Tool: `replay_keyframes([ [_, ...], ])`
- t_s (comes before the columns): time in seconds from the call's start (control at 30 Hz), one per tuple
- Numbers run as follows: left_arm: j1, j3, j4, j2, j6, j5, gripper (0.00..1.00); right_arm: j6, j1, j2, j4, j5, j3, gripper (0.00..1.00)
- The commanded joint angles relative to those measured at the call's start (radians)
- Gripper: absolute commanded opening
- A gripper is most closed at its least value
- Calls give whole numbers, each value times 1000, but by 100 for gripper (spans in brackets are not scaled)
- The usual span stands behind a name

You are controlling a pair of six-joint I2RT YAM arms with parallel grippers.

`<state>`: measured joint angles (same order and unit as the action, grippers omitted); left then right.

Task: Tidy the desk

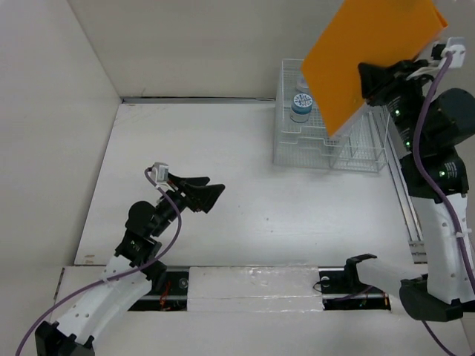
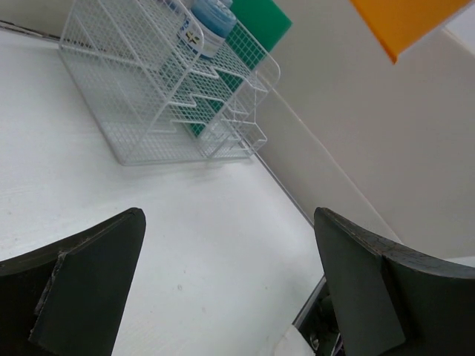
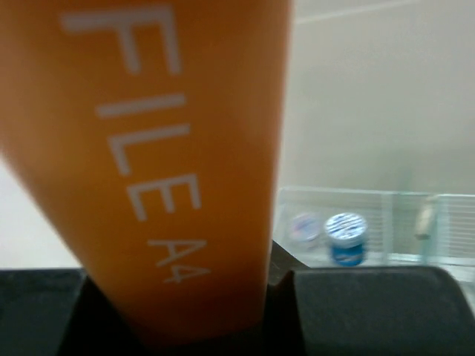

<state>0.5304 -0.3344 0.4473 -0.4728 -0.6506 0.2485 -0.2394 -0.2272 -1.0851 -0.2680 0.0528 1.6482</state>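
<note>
bright even light, blurry right wrist close-up

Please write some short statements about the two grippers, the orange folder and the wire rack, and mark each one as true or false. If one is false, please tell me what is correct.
1. The right gripper is shut on the orange folder. True.
2. The left gripper holds something. False: its jaws stand wide open and empty, above the desk.
3. The orange folder lies flat on the desk. False: it is held up in the air, tilted, over the wire rack.
4. A bottle with a blue cap stands inside the wire rack. True.
</note>
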Motion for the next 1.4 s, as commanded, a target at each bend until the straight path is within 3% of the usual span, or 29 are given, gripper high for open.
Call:
replay_keyframes([
  [0.0, 5, 15, 74, -4, 16, 54, 94, 32, 58, -35, -66, -171, 134, 0],
  [0.13, 5, 34, 114, -21, 2, 100, 93, 69, 86, -55, -94, -420, 194, 0],
  [0.33, 5, 43, 148, -41, -4, 133, 93, 115, 152, -111, -113, -603, 214, 0],
  [0.67, 5, 52, 163, -35, -14, 152, 92, 184, 198, -177, -73, -669, 177, 0],
  [0.9, 5, 48, 151, -26, -9, 144, 92, 227, 252, -220, 64, -466, 85, 0],
  [1.1, 5, 47, 139, -15, -6, 132, 92, 256, 327, -228, 159, -176, -25, 0],
  [1.13, 5, 44, 137, -18, -6, 135, 92, 262, 359, -233, 194, -62, -54, 0],
  [1.37, 14, 44, 136, -26, 0, 132, 92, 262, 401, -253, 259, 197, -122, 0],
])
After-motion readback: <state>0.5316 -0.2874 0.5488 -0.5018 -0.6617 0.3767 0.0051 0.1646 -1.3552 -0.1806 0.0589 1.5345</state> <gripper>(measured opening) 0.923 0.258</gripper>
